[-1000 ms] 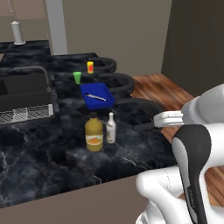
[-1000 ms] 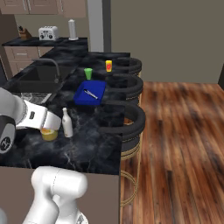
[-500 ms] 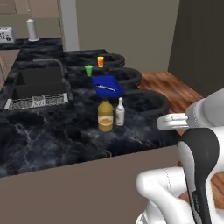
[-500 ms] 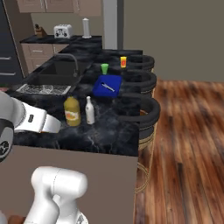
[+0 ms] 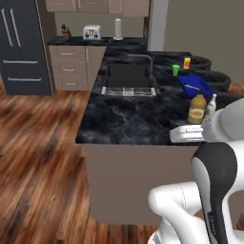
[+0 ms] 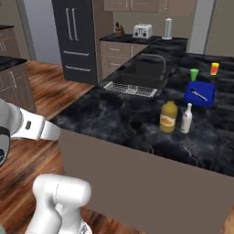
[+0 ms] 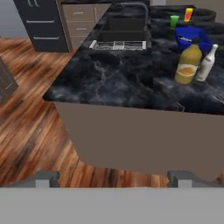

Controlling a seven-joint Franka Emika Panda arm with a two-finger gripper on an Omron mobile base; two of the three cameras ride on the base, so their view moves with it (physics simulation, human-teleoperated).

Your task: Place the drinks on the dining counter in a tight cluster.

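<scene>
Here | pincer (image 7: 113, 177) released, fingers wide | juice jug (image 6: 168, 116) just beside white bottle (image 6: 186, 118) | toaster (image 5: 92, 32) in base views

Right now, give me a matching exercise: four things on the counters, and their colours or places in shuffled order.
Things:
1. jug
2. bottle
3. toaster
4. tray

Descriptions:
A. blue, with a small utensil lying on it
B. slim and white, standing right beside the jug
C. yellow-orange with a dark cap
D. on the far counter by the wall

Pairs: 1-C, 2-B, 3-D, 4-A
</scene>
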